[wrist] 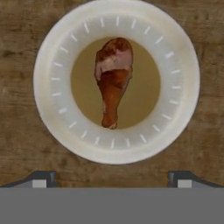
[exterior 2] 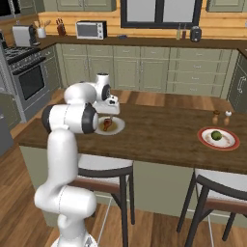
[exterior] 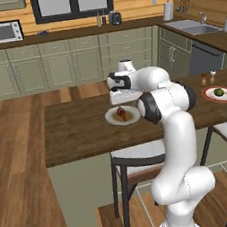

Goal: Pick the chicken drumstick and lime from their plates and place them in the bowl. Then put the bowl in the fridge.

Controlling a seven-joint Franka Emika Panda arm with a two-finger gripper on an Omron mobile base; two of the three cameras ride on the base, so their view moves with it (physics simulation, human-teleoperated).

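The reddish-brown chicken drumstick (wrist: 113, 81) lies on the plain white round plate (wrist: 52, 109) near the worktop's (exterior: 78, 135) middle. The gripper (wrist: 111, 178) hangs above it, released wide. Two small shakers (exterior 2: 221, 117) stand beside the red-rimmed plate (exterior 2: 230, 143) carrying the green lime (exterior 2: 217, 136), well apart.

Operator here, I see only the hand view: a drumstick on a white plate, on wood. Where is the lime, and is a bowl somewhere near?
Observer: The lime lies on a red-rimmed plate, far along the same counter, toward the robot's right.
Operator: And the bowl?
Observer: I cannot find a bowl on this counter from either base view.
Operator: Is the gripper touching the drumstick?
Observer: No. The gripper hangs open above the chicken drumstick and its white plate.
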